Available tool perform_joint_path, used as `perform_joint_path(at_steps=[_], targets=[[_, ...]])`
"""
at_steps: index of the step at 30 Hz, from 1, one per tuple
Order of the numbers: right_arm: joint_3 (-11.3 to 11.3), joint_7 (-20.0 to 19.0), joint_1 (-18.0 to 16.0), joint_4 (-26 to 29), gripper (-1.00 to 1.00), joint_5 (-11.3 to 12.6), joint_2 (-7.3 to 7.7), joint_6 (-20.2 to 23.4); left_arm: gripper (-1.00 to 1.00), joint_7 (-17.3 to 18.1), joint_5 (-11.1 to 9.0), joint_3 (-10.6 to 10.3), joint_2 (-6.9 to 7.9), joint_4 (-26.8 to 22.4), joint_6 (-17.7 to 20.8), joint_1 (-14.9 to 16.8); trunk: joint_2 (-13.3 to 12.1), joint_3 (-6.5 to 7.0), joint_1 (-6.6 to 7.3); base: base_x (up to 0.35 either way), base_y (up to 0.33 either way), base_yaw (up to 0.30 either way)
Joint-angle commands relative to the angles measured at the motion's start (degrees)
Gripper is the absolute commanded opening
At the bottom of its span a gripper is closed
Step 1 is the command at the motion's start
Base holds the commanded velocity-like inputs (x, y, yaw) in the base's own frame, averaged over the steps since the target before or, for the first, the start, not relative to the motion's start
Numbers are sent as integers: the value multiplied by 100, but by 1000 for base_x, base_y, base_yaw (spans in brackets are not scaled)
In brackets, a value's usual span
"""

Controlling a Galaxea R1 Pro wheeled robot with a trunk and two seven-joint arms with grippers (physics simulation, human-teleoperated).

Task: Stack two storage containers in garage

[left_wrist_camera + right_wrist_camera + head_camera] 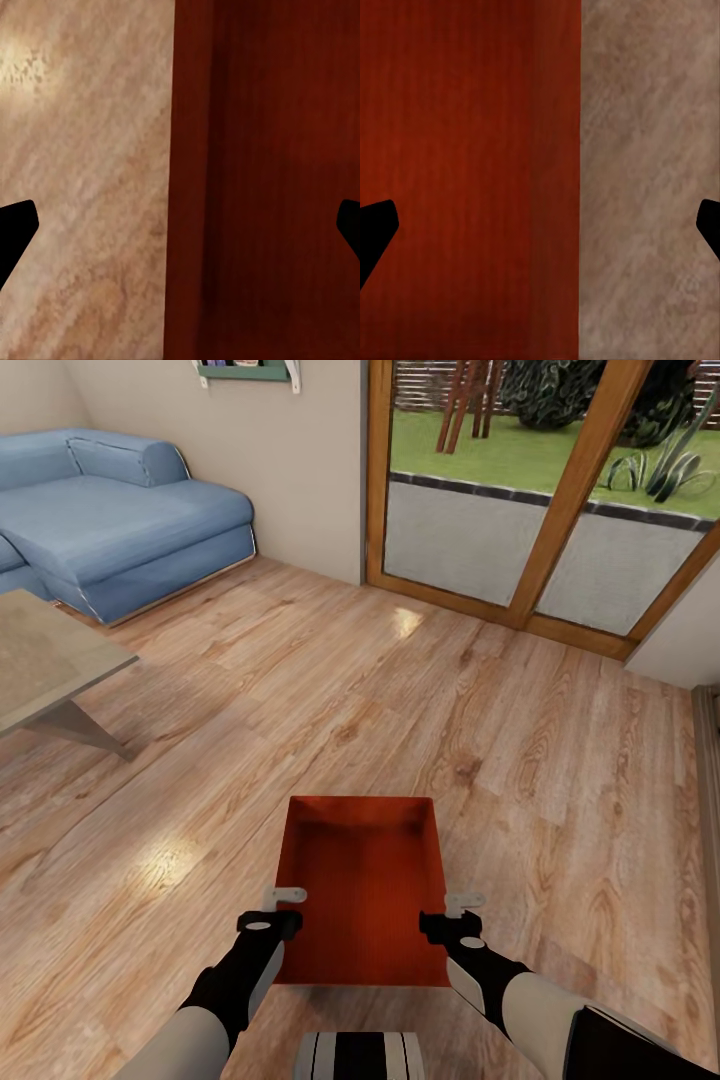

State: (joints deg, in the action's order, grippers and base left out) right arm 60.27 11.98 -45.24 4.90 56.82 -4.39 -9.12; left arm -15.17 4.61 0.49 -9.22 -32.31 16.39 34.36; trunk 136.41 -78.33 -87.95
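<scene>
Both arms reach forward and down; left gripper (285, 909) and right gripper (452, 917) level with each other, fingers spread wide.

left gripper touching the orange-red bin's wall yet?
Cannot tell. In the left wrist view the gripper's fingertips straddle the orange-red open-top bin's wall, spread wide. The head view puts the left gripper at that wall, contact unclear.

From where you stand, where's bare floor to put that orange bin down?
Widest bare wood floor lies ahead of the storage container, running to the glass doors. A narrower strip runs right of it, bordered by the wall. Leftward it's tighter: the beige table and blue sofa crowd that side. The left gripper and right gripper flank the container.
</scene>
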Motion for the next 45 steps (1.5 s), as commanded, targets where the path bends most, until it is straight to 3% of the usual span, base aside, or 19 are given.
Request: perform_joint_path(at_steps=[1,12,27,28,45], targets=[[51,23,-2,2,100,50,0,-13,100,-7,48,4,-2,-7,40,0,1,-4,1,0,0,0],[54,23,-2,-2,100,57,96,-14,100,-3,48,4,5,12,40,0,1,-4,1,0,0,0],[55,15,-2,1,100,57,96,-20,100,-3,40,4,8,14,40,0,1,-4,1,0,0,0],[55,15,-2,2,-100,57,96,-20,-100,-3,40,4,8,14,40,0,1,-4,1,0,0,0],[54,15,-2,3,-100,57,97,-29,-100,-10,32,8,8,-31,40,0,1,-4,1,0,0,0]])
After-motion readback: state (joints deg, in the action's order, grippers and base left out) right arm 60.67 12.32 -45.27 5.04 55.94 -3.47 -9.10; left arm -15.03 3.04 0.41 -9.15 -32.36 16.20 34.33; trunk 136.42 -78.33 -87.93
